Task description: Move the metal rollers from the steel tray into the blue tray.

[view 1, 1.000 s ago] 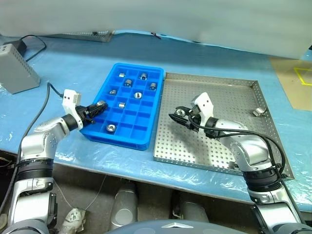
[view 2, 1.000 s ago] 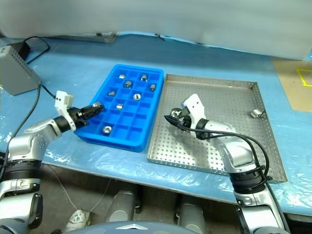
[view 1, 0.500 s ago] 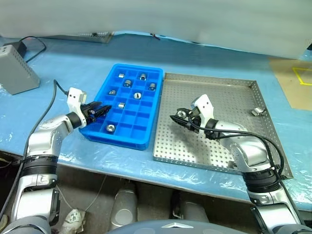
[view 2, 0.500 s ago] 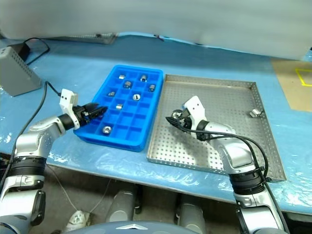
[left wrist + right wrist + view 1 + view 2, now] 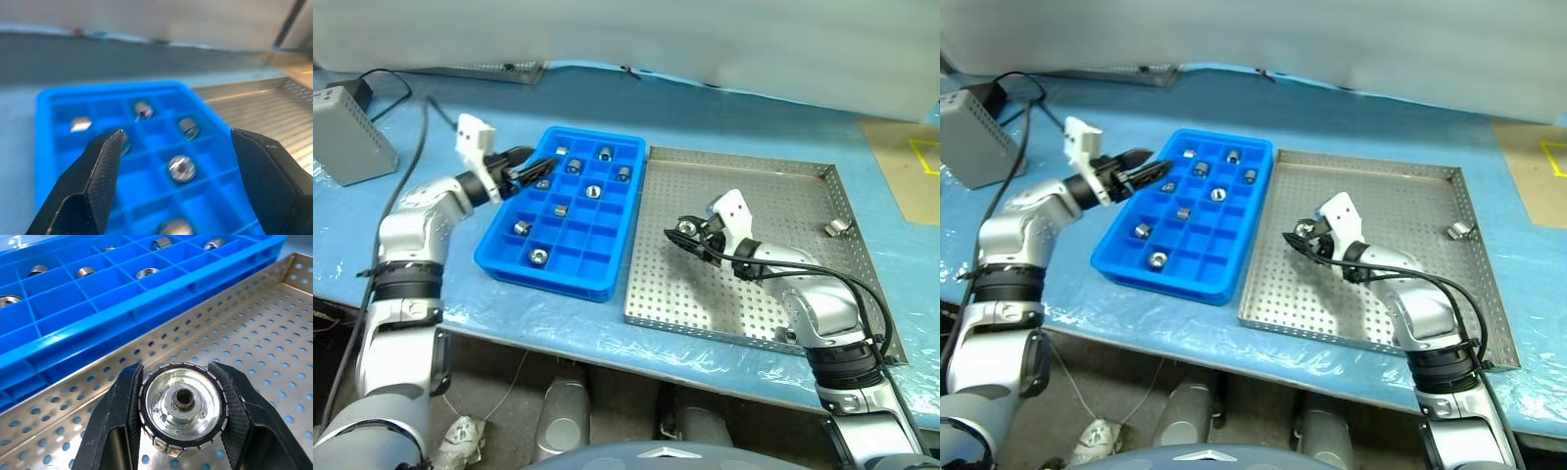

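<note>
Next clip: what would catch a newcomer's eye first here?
The bright blue gridded plastic tray, with small shiny metal rollers scattered through its compartments, lies left of the large perforated steel tray. Over the steel tray, the right gripper clamps one silver roller. The left gripper hovers open above the blue tray's far left corner.
</note>
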Available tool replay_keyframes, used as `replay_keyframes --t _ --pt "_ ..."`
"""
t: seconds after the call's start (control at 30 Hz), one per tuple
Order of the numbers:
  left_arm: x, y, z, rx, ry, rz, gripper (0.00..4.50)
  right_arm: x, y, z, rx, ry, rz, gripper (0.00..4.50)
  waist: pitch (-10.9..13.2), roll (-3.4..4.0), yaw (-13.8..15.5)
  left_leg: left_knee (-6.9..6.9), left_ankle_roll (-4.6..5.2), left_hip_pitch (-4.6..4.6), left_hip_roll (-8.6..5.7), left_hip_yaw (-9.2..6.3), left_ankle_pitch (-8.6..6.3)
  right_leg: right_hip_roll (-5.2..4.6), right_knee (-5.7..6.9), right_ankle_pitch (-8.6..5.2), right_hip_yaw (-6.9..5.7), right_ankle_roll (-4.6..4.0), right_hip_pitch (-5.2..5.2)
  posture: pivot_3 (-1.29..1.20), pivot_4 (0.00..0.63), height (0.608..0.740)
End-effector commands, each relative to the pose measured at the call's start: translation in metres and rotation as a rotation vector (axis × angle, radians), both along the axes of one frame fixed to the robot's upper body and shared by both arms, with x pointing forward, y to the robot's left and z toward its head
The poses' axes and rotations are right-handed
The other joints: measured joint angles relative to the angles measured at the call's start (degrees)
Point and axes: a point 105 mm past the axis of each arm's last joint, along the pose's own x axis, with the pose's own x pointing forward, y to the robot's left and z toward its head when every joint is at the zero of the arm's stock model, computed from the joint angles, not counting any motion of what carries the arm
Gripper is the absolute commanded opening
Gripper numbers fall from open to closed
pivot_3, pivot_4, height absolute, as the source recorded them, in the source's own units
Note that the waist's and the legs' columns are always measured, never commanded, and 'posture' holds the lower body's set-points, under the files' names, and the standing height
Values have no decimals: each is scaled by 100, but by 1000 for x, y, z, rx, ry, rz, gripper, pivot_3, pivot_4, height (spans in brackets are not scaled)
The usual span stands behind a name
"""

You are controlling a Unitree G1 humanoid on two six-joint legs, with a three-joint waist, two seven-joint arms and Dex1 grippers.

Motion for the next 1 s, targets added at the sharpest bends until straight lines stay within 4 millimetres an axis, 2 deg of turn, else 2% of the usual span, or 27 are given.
replay_keyframes --t 0.03,0.2,0.33,0.53,0.73,1.0 --pt "-8 -34 17 -3 -66 -155 3717 -4 -8 17 7 -71 -32 1728 0 0 -23 0 0 -4 1 0 0 1 0 0 -1 0 -4 68 150 740" --pt "-12 -62 14 2 -68 -275 3717 -11 -5 28 31 -103 -40 1728 0 0 -166 -1 -1 -18 7 2 3 10 9 0 -1 -3 -30 29 150 740" --pt "-16 -62 2 17 -50 -298 3717 -12 6 36 45 -117 -9 1728 0 0 -221 -1 -4 -10 10 4 4 13 10 -1 0 -3 -28 39 150 740" --pt "-21 -45 2 8 -64 -246 3717 0 31 42 35 -126 90 1728 0 0 -200 1 -5 -13 10 2 5 13 13 -1 -3 -4 -28 129 150 740" --pt "-32 -18 -2 0 -70 -130 3717 11 68 46 35 -134 247 1728 0 1 -156 1 -3 -21 12 -2 3 12 14 -4 -9 -12 -30 244 150 740" --pt "-49 13 -14 16 -41 11 3717 10 99 40 44 -104 397 1728 0 1 15 0 -6 -24 17 -5 4 12 21 -6 -13 -16 -36 353 150 740"
